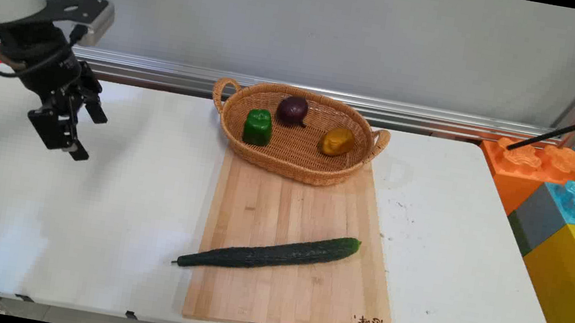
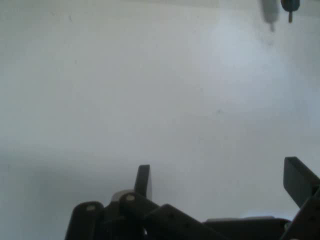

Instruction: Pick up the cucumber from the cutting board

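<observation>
The gripper (image 1: 76, 135) hangs wide open and empty over the bare left part of the white table (image 1: 88, 200), well apart from the cucumber (image 1: 269, 253) lying on the cutting board (image 1: 290, 298) near the basket (image 1: 292, 165).

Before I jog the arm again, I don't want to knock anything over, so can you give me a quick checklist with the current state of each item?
1. Gripper open and empty: ok, fingers spread, nothing between them.
2. Gripper above bare table, apart from everything: ok.
3. Cucumber lying flat on the cutting board: ok, though its thin end overhangs the board's left edge.
4. Basket upright: ok.
5. Green pepper, purple vegetable and yellow one inside basket: ok.
</observation>
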You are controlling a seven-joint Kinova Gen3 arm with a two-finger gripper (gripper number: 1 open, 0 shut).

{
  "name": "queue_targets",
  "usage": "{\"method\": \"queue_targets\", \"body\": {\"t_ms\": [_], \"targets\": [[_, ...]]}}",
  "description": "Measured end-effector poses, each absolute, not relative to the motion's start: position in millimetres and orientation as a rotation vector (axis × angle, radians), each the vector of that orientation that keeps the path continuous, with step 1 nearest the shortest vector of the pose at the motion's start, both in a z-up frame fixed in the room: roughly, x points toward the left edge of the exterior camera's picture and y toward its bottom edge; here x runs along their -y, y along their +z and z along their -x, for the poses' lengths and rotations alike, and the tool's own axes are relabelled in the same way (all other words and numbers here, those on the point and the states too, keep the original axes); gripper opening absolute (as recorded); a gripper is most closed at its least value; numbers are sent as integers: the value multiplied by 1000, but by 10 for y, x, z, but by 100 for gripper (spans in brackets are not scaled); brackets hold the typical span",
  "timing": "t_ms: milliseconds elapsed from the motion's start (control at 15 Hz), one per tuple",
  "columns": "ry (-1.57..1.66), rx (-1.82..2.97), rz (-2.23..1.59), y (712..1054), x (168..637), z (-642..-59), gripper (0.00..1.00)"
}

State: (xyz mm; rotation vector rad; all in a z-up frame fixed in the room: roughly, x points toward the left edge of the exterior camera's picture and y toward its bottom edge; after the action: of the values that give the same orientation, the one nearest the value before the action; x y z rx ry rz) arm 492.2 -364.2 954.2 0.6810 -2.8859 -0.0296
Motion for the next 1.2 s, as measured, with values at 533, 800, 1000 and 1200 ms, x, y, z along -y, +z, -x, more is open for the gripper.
{"method": "queue_targets", "body": {"t_ms": [533,800,1000,1200], "targets": [[-3,2793,-655,9167,3665,-3990,100],[-8,2766,-668,9020,3692,-3214,100],[3,2746,-683,8912,3744,-2769,100],[33,2725,-706,8730,3829,-2406,100]]}}
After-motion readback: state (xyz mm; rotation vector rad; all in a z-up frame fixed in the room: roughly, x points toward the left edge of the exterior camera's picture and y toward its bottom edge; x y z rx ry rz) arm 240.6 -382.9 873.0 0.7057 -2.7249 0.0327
